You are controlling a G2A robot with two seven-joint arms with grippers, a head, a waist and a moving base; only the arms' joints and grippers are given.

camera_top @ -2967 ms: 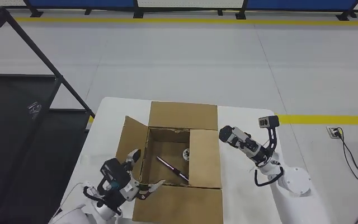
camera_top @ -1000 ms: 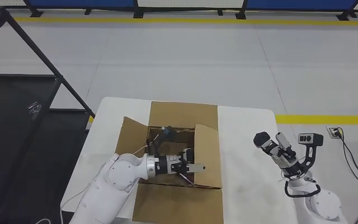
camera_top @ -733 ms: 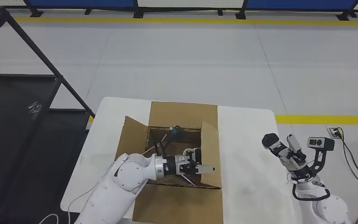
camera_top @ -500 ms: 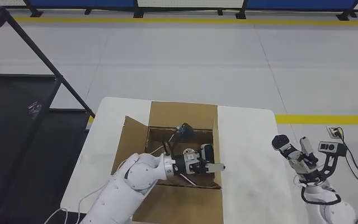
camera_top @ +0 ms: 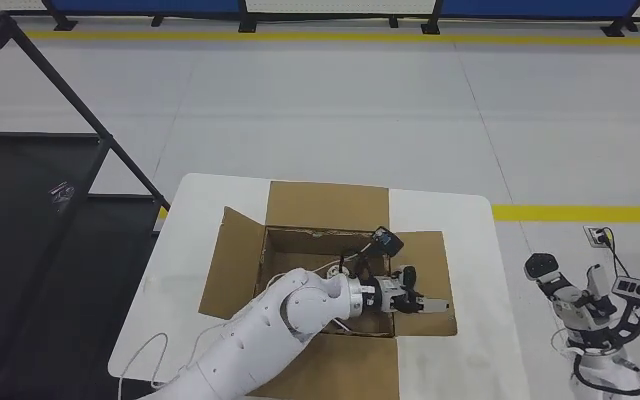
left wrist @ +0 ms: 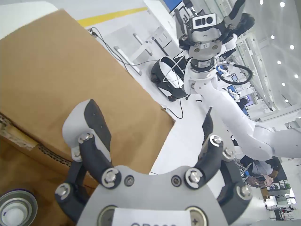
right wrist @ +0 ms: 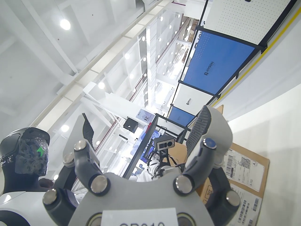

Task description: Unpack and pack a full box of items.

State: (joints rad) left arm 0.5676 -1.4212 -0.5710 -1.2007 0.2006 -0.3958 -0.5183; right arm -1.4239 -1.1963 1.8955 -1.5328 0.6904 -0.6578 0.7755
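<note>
The open cardboard box (camera_top: 300, 205) stands on the white table (camera_top: 445, 215). Its right flap (camera_top: 428, 262) lies folded outward, almost flat. My left arm lies across the box's inside, and the left gripper (camera_top: 413, 297) is over that flap, open and holding nothing. In the left wrist view the left gripper (left wrist: 150, 123) has one finger (left wrist: 94, 118) close to the brown flap (left wrist: 58, 71). A round can (left wrist: 16, 205) sits inside the box beneath it. My right gripper (camera_top: 560, 285) is off the table's right side, open, empty and pointing up (right wrist: 145, 128).
The box's left flap (camera_top: 222, 265), far flap (camera_top: 328, 205) and near flap (camera_top: 318, 368) are also folded out. Bare table lies on both sides of the box. A black frame (camera_top: 80, 110) stands at the left.
My left arm swept rightward across the box's inside and the right flap went from upright to folded outward. The right arm drew back from the box to beyond the table's right edge.
</note>
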